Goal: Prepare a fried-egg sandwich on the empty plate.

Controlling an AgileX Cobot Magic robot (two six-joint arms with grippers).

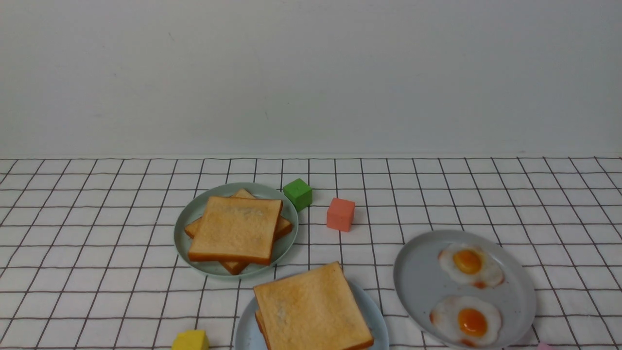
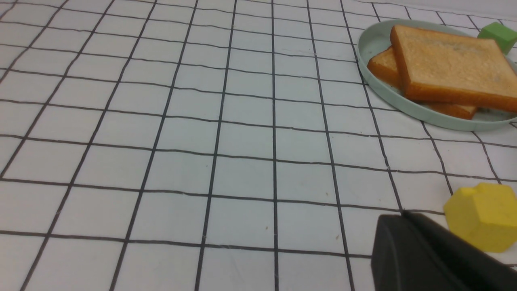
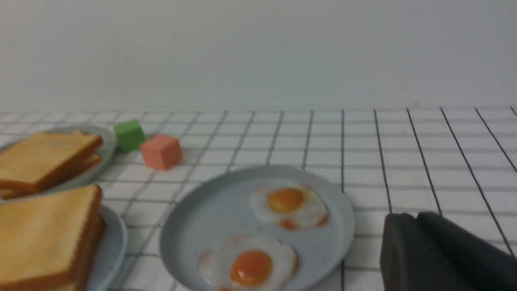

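Front view: toast stack (image 1: 311, 308) on the light-blue plate (image 1: 371, 311)
Grey plate (image 1: 413, 291): two fried eggs (image 1: 472, 322)
Left gripper (image 2: 440, 254): clenched
Right gripper (image 3: 440, 254): clenched

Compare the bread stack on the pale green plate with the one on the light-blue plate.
The green-plate stack is farther from the robot; the blue-plate stack is nearer. The green-plate stack's lower slice pokes out at several corners, whereas the blue-plate stack's shows along one side. Both have golden toast with darker crusts.
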